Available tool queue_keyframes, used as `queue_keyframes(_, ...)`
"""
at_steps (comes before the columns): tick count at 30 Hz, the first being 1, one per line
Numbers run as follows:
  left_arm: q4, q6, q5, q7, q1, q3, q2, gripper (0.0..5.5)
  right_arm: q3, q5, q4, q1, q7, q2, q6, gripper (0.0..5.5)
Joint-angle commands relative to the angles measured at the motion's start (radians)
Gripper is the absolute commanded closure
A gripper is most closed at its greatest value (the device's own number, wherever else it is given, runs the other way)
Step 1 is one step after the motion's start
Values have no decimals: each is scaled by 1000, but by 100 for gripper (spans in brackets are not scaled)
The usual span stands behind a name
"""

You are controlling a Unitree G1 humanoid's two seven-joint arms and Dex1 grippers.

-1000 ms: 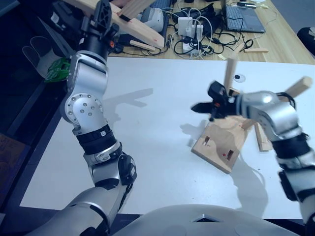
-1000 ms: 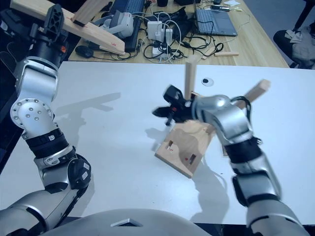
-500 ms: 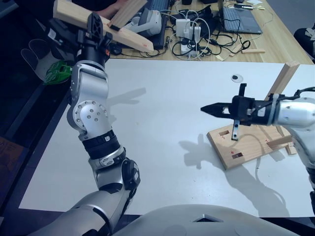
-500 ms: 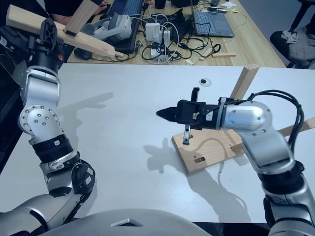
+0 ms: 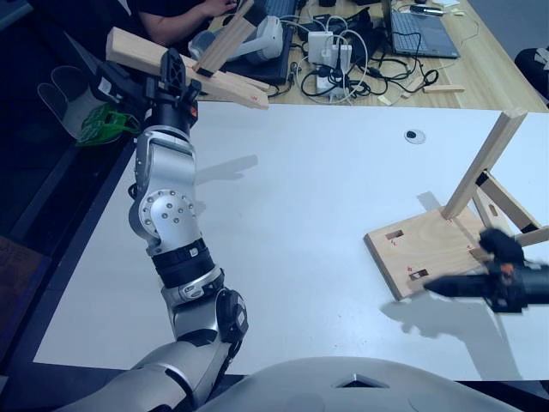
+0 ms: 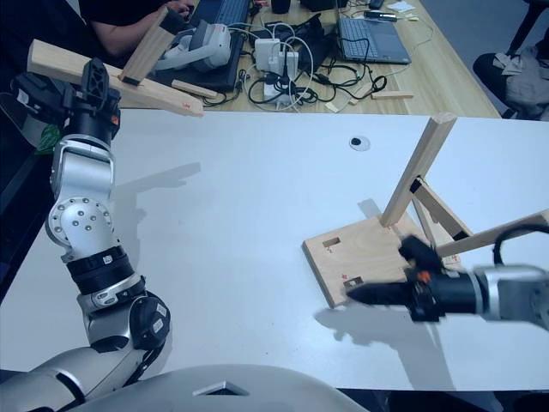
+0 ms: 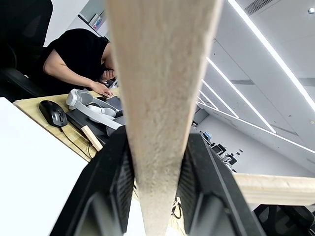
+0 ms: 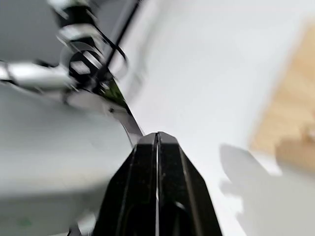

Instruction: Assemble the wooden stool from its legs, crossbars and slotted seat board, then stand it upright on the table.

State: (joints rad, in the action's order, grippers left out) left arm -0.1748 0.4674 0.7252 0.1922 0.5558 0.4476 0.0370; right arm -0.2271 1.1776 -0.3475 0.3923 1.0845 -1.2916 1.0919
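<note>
White desk [image 5: 292,197] is carrying the seat board [image 5: 420,251] at right, legs [image 5: 485,163] plugged in. Left pincer [image 5: 176,73] is clamping a leg-crossbar piece [image 5: 227,86] aloft; right pincer [image 6: 356,294] is hovering pinched together. I'm judging the wood light, stiff: grip mid-leg.

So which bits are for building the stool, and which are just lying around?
For the stool:
flat slotted wooden seat board
pale wooden leg standing in it
joined wooden legs-and-crossbar piece in the left gripper

Just lying about:
grey laptop
white chargers with tangled black cables
white headset
</note>
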Motion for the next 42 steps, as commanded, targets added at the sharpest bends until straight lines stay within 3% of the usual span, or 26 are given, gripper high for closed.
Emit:
queue_keyframes(1,-13,-29,-13,4,-18,-13,-7,448,-146,-697,82,466,200,-160,-489,550)
queue_keyframes(4,-12,-27,-11,4,-16,-14,-3,448,-33,-863,180,365,74,-152,-652,550)
queue_keyframes(8,1,-18,-13,4,-2,-23,6,448,242,-1167,284,43,-192,38,-777,550)
queue_keyframes(11,10,-10,-13,3,13,-30,16,448,380,-1276,349,-135,-213,163,-814,550)
queue_keyframes(15,22,-5,-11,1,26,-38,23,448,466,-1301,488,-341,-155,292,-847,550)
queue_keyframes(22,36,9,-4,-5,44,-65,14,448,436,-1209,942,-589,-53,504,-1122,550)
queue_keyframes(28,18,51,15,-3,42,-85,11,448,318,-962,1062,-715,162,547,-666,550)
queue_keyframes(34,-83,225,54,22,3,-160,22,448,177,-748,853,-804,142,564,-295,550)
queue_keyframes(39,-217,551,275,166,-5,-154,22,448,56,-661,498,-629,20,534,-152,550)
queue_keyframes(42,-252,715,396,237,-24,-109,100,448,-14,-638,400,-555,-73,557,-126,550)
